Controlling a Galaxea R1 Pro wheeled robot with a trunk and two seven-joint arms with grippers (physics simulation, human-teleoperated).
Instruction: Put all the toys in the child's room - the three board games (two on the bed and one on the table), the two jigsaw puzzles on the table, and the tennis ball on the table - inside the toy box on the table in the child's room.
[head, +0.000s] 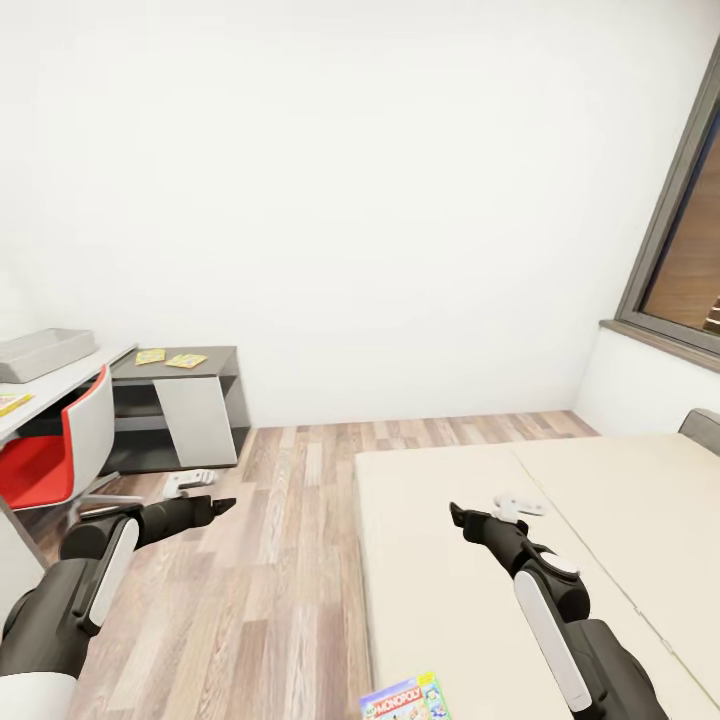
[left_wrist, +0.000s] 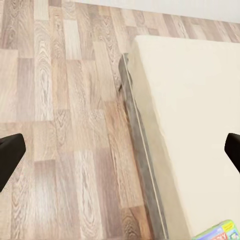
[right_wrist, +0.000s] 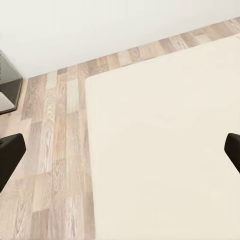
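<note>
A blue board game (head: 405, 699) lettered MONOPOLY lies on the bed (head: 600, 520) at the mattress's near edge; its corner (left_wrist: 220, 232) shows in the left wrist view. The pale grey toy box (head: 40, 352) stands on the table (head: 75, 375) at far left, with a flat yellow item (head: 12, 403) near it. Two flat yellowish patterned squares (head: 150, 356) (head: 186, 360), jigsaw puzzles by their look, lie on a dark side unit. My left gripper (head: 218, 505) (left_wrist: 120, 155) hangs open over the floor. My right gripper (head: 455, 515) (right_wrist: 120, 155) is open above the mattress, holding nothing.
A red and white chair (head: 60, 450) stands at the table. The dark side unit (head: 180, 410) sits against the white wall. Wood plank floor (head: 290, 560) runs between the furniture and the bed. A dark-framed window (head: 690, 250) is at right, with a grey headboard (head: 703, 428) below it.
</note>
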